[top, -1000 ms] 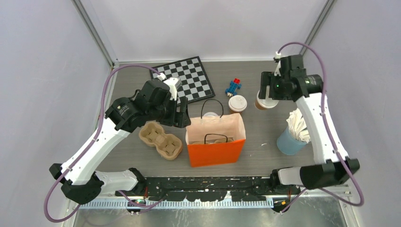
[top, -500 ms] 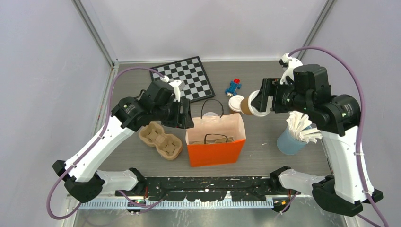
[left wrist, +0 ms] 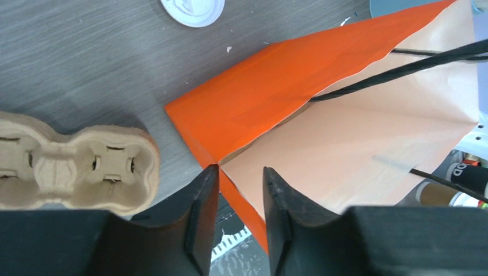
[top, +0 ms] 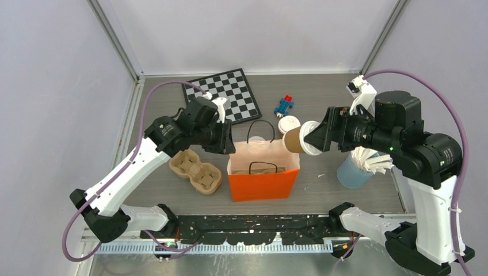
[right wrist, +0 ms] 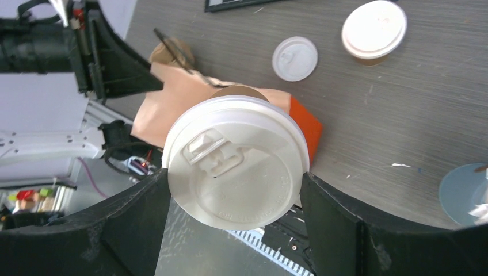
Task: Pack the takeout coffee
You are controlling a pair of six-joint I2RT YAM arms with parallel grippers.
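Note:
One takeout coffee cup, brown with a white lid, hangs tilted on its side over the right rim of the orange paper bag. My right gripper is shut on it near the lid. A second lidded cup stands on the table behind the bag. At the bag's left wall my left gripper straddles the upper corner. Its fingers are narrowed with a gap still showing, one fingertip touching the paper.
A loose white lid lies behind the bag. The tan pulp cup tray sits left of the bag. A pale blue tumbler with white sticks stands right. A chessboard and a small toy lie at the back.
My right arm has lifted the cup from the back right of the table, swung it left and tilted it over the bag. My left jaws have narrowed round the bag's left edge.

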